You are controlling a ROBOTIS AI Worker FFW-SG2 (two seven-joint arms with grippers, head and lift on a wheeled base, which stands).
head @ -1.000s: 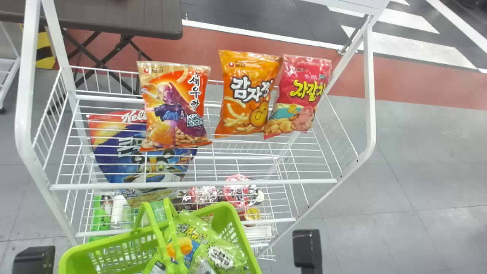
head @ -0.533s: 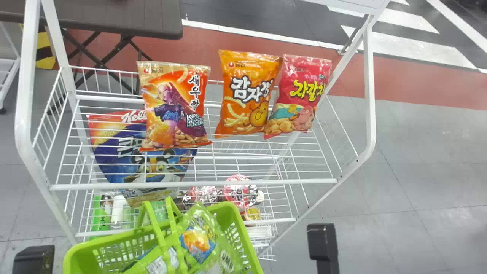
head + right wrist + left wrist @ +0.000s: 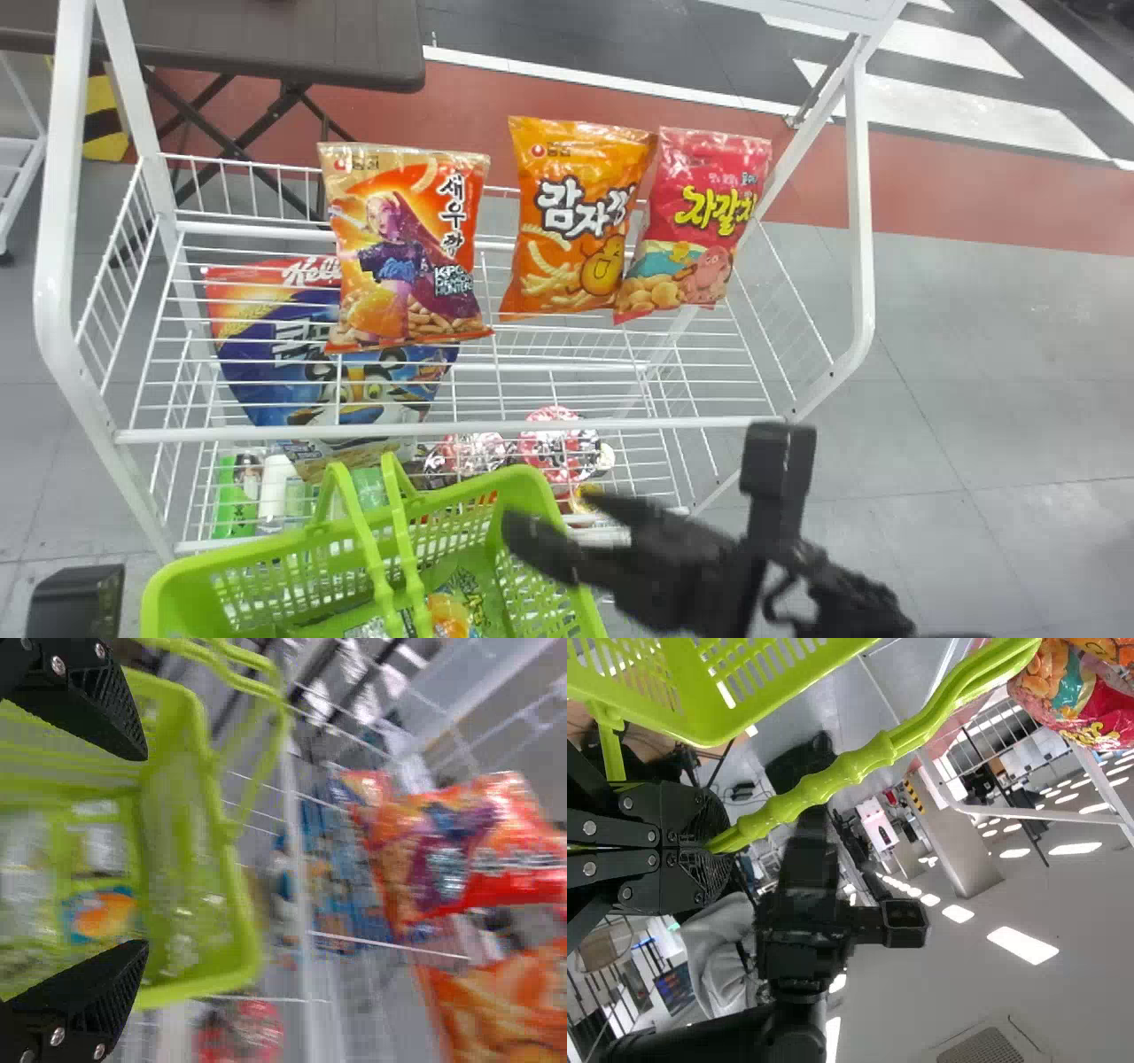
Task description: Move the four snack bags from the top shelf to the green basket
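Note:
Three bags stand side by side on the rack's top shelf: an orange-red shrimp bag (image 3: 407, 248), an orange bag (image 3: 576, 217) and a red-pink bag (image 3: 695, 221). Inside the green basket (image 3: 540, 496) lies a green bag (image 3: 456, 602), which the right wrist view shows as a green bag (image 3: 97, 912) low between the walls. My right gripper (image 3: 563, 523) is over the basket's right rim; seen from its wrist, the right gripper (image 3: 142, 852) is open with nothing between its fingers. At bottom left is part of my left gripper's arm (image 3: 75, 602); the left gripper (image 3: 719, 846) is shut on the basket handle (image 3: 833, 780).
A white wire rack (image 3: 452, 432) stands right behind the basket, its front rail close to it. Lower down are a blue cereal bag (image 3: 337, 381), red-lidded cups (image 3: 558, 447) and green and white bottles (image 3: 257, 496). A dark table (image 3: 266, 44) stands behind at left.
The green bag, which stuck up near the basket's right side, now sits lower inside. My right arm has moved up, bringing its gripper into the head view over the rim. The left arm is nearly unchanged.

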